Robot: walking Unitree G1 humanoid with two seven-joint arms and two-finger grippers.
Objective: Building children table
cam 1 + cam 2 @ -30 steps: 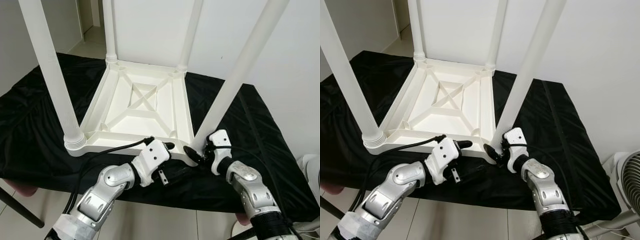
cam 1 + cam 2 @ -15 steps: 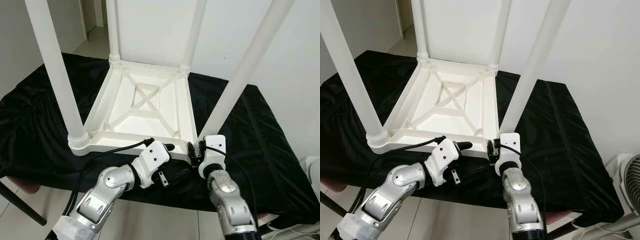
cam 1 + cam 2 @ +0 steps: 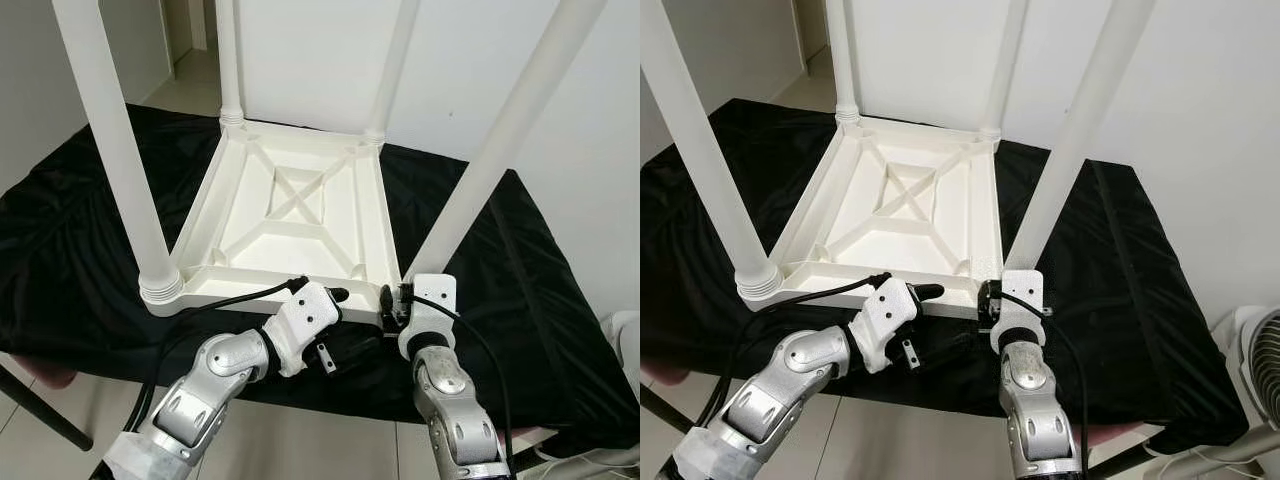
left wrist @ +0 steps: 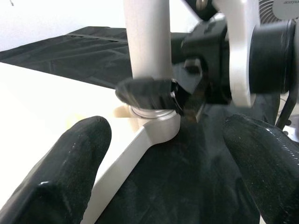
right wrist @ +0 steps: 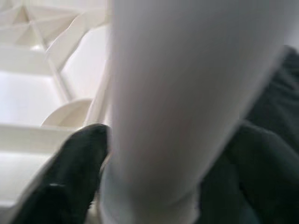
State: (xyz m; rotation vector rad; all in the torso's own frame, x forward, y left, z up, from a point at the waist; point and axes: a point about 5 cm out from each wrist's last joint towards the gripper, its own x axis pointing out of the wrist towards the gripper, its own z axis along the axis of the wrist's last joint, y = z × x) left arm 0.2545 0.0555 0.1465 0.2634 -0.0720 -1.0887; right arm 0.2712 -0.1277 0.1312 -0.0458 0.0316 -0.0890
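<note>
White leg's (image 3: 480,180) base hidden by right gripper (image 3: 392,303)

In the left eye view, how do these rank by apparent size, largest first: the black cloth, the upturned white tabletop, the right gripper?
1. black cloth, spread wide under everything.
2. upturned white tabletop, resting on the cloth.
3. right gripper, smallest, at the base of the near right leg.
The order is clear despite nearness to the camera.

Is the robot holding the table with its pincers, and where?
The right pincer holds the near right table leg at its base. The left pincer is open, holding nothing.
</note>
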